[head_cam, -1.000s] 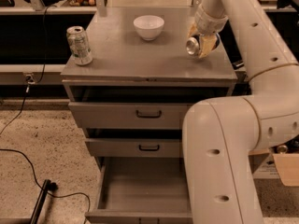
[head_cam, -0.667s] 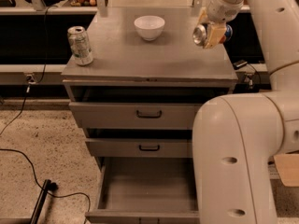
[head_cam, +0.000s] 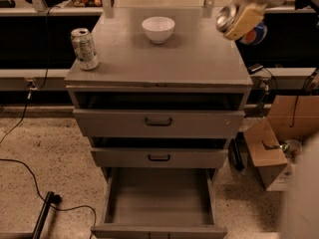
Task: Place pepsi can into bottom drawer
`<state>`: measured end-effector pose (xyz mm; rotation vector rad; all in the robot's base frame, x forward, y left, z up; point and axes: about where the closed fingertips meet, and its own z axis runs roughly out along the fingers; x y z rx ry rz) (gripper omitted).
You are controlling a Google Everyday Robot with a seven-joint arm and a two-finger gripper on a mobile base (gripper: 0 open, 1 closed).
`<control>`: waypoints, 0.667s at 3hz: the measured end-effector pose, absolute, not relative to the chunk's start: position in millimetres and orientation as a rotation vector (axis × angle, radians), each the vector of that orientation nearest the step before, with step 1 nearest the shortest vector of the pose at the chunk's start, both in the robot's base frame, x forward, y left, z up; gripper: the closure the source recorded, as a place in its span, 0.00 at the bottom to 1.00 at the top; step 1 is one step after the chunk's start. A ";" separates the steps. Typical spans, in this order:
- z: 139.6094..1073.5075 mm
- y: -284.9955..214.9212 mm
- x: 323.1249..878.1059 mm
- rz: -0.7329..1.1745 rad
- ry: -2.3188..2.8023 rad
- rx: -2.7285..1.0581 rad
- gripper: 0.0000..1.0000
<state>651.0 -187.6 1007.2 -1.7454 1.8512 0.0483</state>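
My gripper (head_cam: 239,22) is at the top right, above the right rear corner of the grey cabinet top (head_cam: 164,63). It is shut on the pepsi can (head_cam: 256,34), which lies sideways in the air between the tan fingers (head_cam: 245,17). The can's silver end faces left and its blue body shows behind a finger. The bottom drawer (head_cam: 158,230) is pulled out at the foot of the cabinet, with a plain grey inside and nothing in it. The two shallower drawers above it have black handles and stand slightly open.
A silver-and-green can (head_cam: 84,49) stands at the cabinet top's left edge. A white bowl (head_cam: 158,29) sits at the back middle. An open cardboard box (head_cam: 266,153) is on the floor to the right. Black cables (head_cam: 30,173) lie on the floor to the left.
My gripper has risen and moved right with the can, off the cabinet top. The arm has swung out of the way, so all three drawers now show.
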 end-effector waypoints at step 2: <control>1072.6 -182.7 532.7 0.157 1.875 -1.366 1.00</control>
